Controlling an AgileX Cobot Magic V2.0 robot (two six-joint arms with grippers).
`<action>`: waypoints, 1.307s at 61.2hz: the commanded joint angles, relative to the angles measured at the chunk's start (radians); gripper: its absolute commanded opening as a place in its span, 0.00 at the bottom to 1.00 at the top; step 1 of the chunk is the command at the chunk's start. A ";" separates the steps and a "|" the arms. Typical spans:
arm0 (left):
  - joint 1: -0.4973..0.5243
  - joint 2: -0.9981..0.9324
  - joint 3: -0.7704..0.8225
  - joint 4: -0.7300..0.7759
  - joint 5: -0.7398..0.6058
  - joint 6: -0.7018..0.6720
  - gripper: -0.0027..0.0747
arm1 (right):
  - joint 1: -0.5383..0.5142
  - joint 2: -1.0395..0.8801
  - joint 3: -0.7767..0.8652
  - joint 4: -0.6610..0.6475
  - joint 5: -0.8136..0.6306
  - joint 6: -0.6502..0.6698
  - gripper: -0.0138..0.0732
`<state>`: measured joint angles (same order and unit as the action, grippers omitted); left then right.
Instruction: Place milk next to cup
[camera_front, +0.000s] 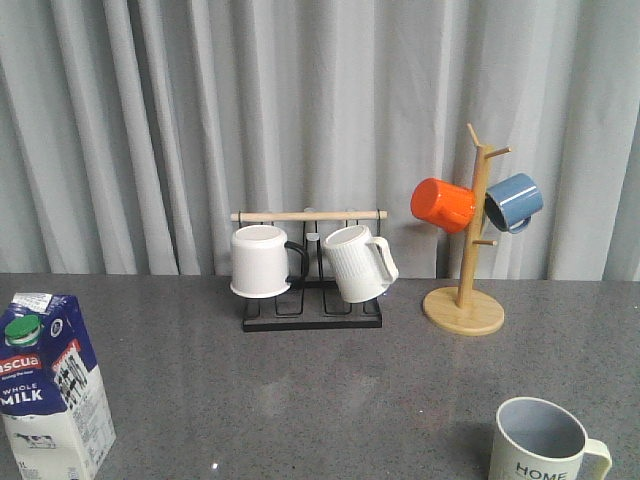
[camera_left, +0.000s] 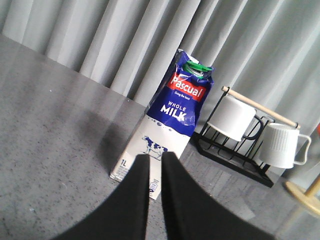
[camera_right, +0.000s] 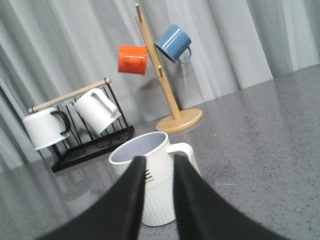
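Note:
The milk is a blue-and-white gable-top carton with a green cap. It stands upright at the table's front left. The cup is a cream mug with "HOME" lettering and stands at the front right, far from the milk. Neither gripper shows in the front view. In the left wrist view my left gripper is empty, its fingers nearly together, just short of the milk. In the right wrist view my right gripper is empty, its fingers close together, just short of the cup.
A black rack at the back centre holds a white mug with a black handle and a ribbed white mug. A wooden mug tree at the back right carries an orange mug and a blue mug. A grey curtain hangs behind.

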<state>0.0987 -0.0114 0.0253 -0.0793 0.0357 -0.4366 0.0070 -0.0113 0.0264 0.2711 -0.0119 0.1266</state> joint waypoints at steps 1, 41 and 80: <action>-0.001 -0.013 0.019 -0.065 -0.047 -0.009 0.24 | -0.004 -0.008 0.007 0.049 -0.081 0.003 0.52; -0.001 0.081 -0.401 -0.276 0.378 0.406 0.41 | -0.004 0.340 -0.667 -0.166 0.491 -0.127 0.64; -0.001 0.407 -0.580 -0.198 0.497 0.448 0.41 | -0.005 0.910 -0.634 -0.329 0.454 -0.059 0.64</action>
<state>0.0987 0.3808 -0.5215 -0.2672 0.5981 0.0112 0.0070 0.8540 -0.6138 -0.0284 0.5882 0.0330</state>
